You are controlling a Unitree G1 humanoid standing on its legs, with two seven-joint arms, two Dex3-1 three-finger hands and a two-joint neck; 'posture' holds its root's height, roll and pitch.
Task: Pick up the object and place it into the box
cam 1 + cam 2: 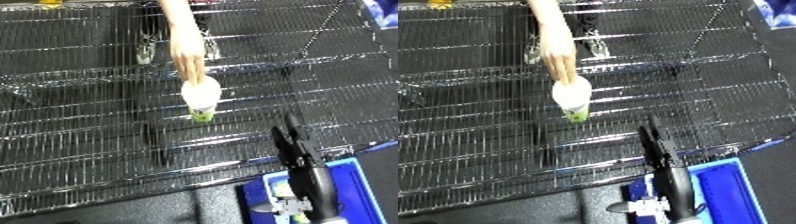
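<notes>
One cup (201, 98) shows in the left eye view, white with a green base, lying on its side on the wire-grid worktop (80, 125) a little above the middle of the view, its white end toward the top. One person's hand (187, 56) reaches down from the top edge and its fingertips touch the cup's upper rim. One robot hand (298, 152), the right, comes up from the lower right edge, black, its fingers straight and together, pointing up the view toward the cup but well apart from it; they are released and hold nothing. One blue bin (348, 175) sits at the lower right, beyond the worktop's near edge, partly hidden by the robot's forearm; something pale lies inside it, but what it is cannot be told. Two shoes show through the grid near the top, below the worktop.

One of each shows again in the right eye view: the cup, the person's hand touching it, the right hand with fingers straight, and the blue bin in the lower right corner. No left hand shows in either view.
</notes>
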